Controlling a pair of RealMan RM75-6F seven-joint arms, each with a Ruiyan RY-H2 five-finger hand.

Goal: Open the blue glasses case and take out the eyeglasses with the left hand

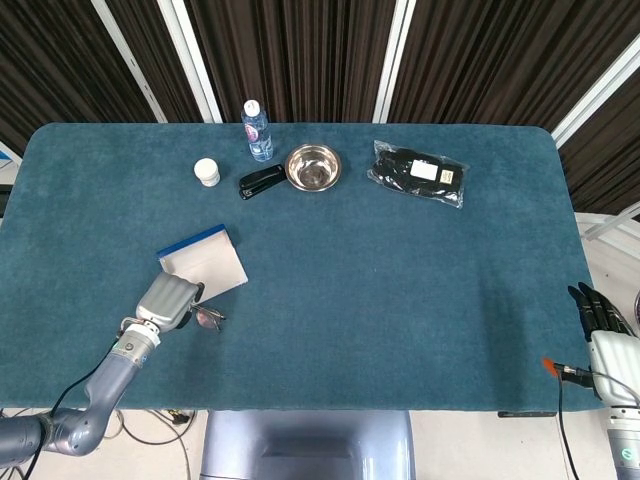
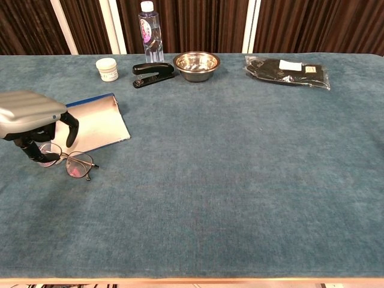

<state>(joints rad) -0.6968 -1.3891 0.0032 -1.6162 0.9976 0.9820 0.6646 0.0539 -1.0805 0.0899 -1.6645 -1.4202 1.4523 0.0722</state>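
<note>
The case (image 2: pixel 93 125) lies flat on the worktop (image 2: pixel 240 168), its pale face up with a blue edge showing along the far side. The glasses (image 2: pixel 69 163) are out of it, resting on the cloth just in front of the case, lenses toward the near edge of the worktop. The left robot hand (image 2: pixel 33 117) hangs over the near left corner of the case, fingers curled down, their dark tips at the left lens of the glasses; I cannot tell whether they actually pinch the frame or only touch it. In the head view the same hand (image 1: pixel 167 301) sits right against the case (image 1: pixel 203 261), with the glasses (image 1: pixel 208 318) poking out beside it.

Beyond the case, toward the far edge, stand a small white jar (image 2: pixel 107 69), a black stapler (image 2: pixel 153 74), a steel bowl (image 2: pixel 196 65) and a water bottle (image 2: pixel 151 30) behind them. Further right of the bowl lies a black packet (image 2: pixel 287 71) in clear wrap.

The right robot hand (image 1: pixel 597 318) is well away from the case, off the right edge of the worktop, dark fingers straight and holding nothing.
</note>
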